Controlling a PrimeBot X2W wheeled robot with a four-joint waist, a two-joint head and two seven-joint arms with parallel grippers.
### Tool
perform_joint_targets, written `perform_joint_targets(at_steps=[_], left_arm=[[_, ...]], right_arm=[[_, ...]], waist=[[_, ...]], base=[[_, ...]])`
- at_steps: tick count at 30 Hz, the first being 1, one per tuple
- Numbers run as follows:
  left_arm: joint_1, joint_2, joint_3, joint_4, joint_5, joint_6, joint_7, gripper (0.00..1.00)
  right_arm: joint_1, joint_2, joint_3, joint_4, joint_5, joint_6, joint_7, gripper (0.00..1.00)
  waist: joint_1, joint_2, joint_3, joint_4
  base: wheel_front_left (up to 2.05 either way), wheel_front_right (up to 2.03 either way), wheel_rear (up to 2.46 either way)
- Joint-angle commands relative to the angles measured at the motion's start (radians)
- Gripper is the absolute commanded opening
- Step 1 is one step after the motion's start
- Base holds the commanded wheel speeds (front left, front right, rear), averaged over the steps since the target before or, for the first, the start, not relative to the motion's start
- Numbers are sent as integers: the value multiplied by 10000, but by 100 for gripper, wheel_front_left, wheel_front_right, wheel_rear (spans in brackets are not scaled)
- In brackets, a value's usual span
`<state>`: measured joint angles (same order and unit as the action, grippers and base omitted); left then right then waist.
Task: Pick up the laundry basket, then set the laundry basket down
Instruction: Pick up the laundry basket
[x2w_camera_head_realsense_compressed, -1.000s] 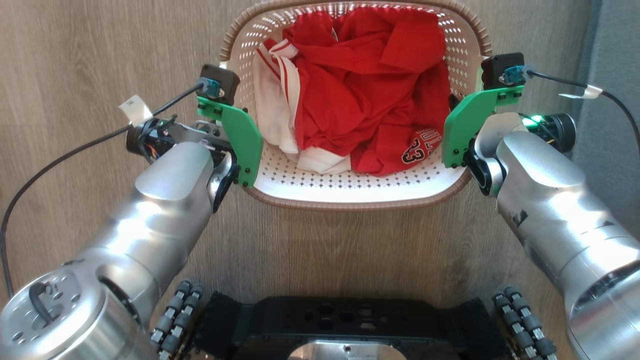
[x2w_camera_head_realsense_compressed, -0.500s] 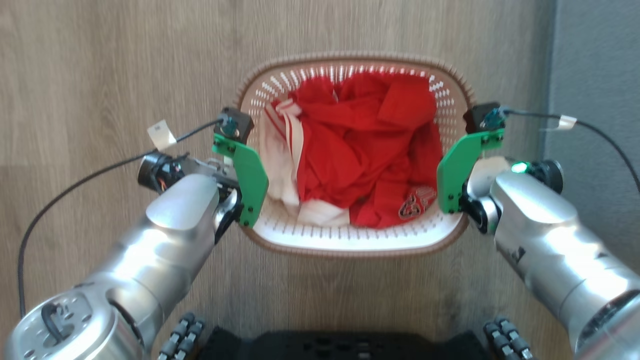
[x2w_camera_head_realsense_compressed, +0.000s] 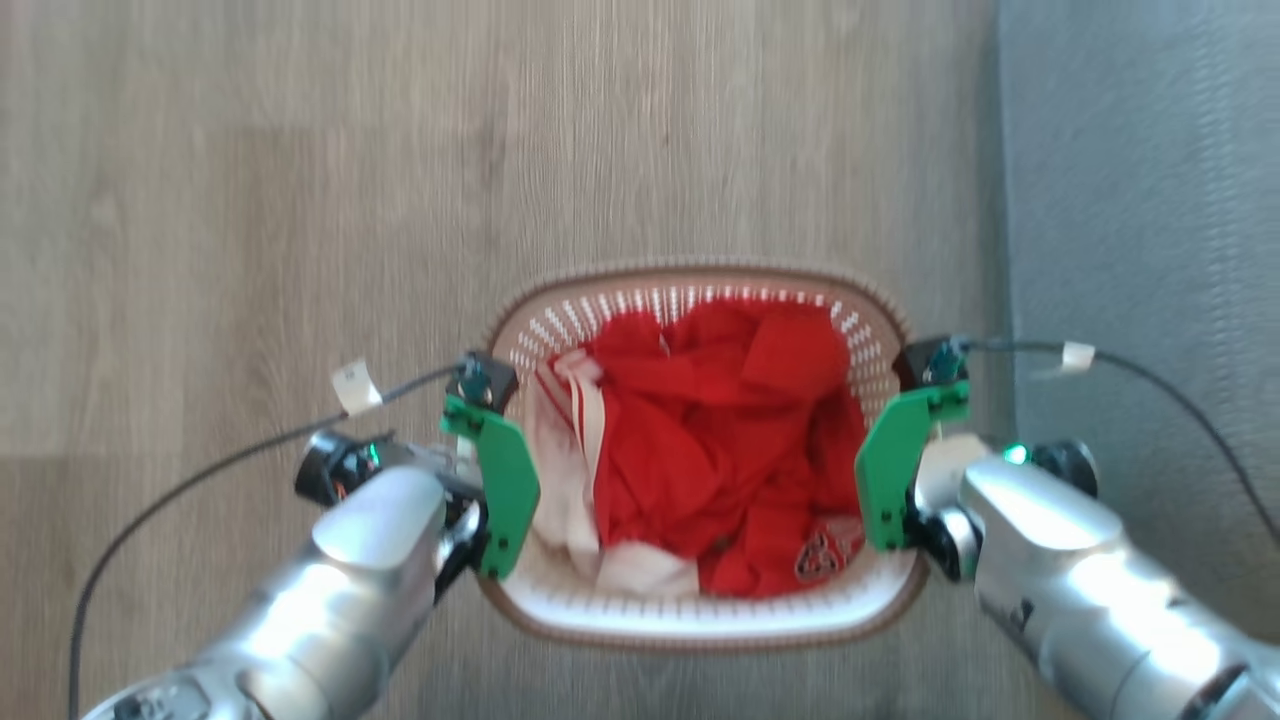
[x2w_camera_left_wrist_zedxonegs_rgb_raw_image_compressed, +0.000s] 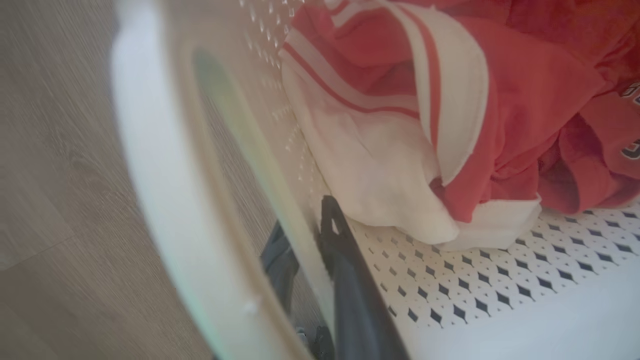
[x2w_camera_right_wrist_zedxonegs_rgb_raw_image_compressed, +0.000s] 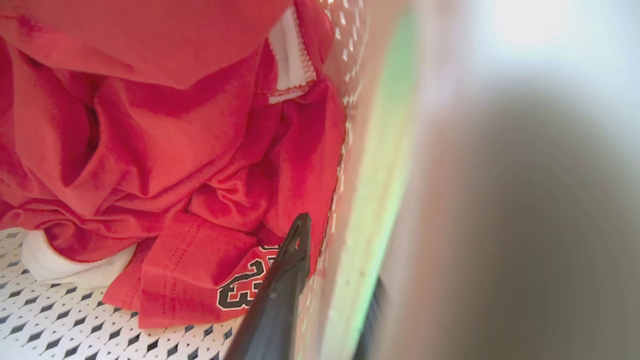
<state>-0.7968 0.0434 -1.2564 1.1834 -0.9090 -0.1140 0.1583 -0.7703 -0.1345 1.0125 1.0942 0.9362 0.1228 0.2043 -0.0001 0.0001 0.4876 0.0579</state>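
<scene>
The laundry basket (x2w_camera_head_realsense_compressed: 700, 630), cream-white with a brown woven-look rim, sits in the lower middle of the head view with red and white clothes (x2w_camera_head_realsense_compressed: 720, 450) inside. My left gripper (x2w_camera_head_realsense_compressed: 492, 480) is at its left side and my right gripper (x2w_camera_head_realsense_compressed: 888, 480) at its right side, each under a green bracket. In the left wrist view my left gripper (x2w_camera_left_wrist_zedxonegs_rgb_raw_image_compressed: 305, 225) is shut on the basket wall (x2w_camera_left_wrist_zedxonegs_rgb_raw_image_compressed: 165, 175), one dark finger (x2w_camera_left_wrist_zedxonegs_rgb_raw_image_compressed: 350, 290) inside and one outside. In the right wrist view my right gripper (x2w_camera_right_wrist_zedxonegs_rgb_raw_image_compressed: 340, 255) pinches the opposite wall (x2w_camera_right_wrist_zedxonegs_rgb_raw_image_compressed: 380, 175) the same way.
Pale wood-look floor (x2w_camera_head_realsense_compressed: 300, 200) spreads under and beyond the basket. A grey sofa (x2w_camera_head_realsense_compressed: 1140, 200) covers the right side, its edge close to the basket's right rim. Black cables (x2w_camera_head_realsense_compressed: 200, 480) trail from both wrists.
The whole head picture has shifted, so the camera has moved: the basket now looks smaller and lower, and the robot's base has left the view. Both grippers stay clamped on the basket's sides.
</scene>
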Motion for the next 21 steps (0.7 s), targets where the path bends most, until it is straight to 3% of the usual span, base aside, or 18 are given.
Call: perform_joint_targets(at_steps=[1,12,21], left_arm=[[123,68,-229,-166,417,-160,72,0],[1737,497,-236,-878,1276,-165,841,0],[2476,835,-237,-1805,914,-166,1496,0]], right_arm=[[548,266,501,-368,-156,79,-24,0],[1856,583,1215,-403,251,79,624,0],[2269,704,1353,-539,532,79,930,0]], waist=[[1,-1,-851,-53],[1,-1,-3029,-223],[1,-1,-3910,-242]], base=[[0,0,0],[0,0,0],[0,0,0]])
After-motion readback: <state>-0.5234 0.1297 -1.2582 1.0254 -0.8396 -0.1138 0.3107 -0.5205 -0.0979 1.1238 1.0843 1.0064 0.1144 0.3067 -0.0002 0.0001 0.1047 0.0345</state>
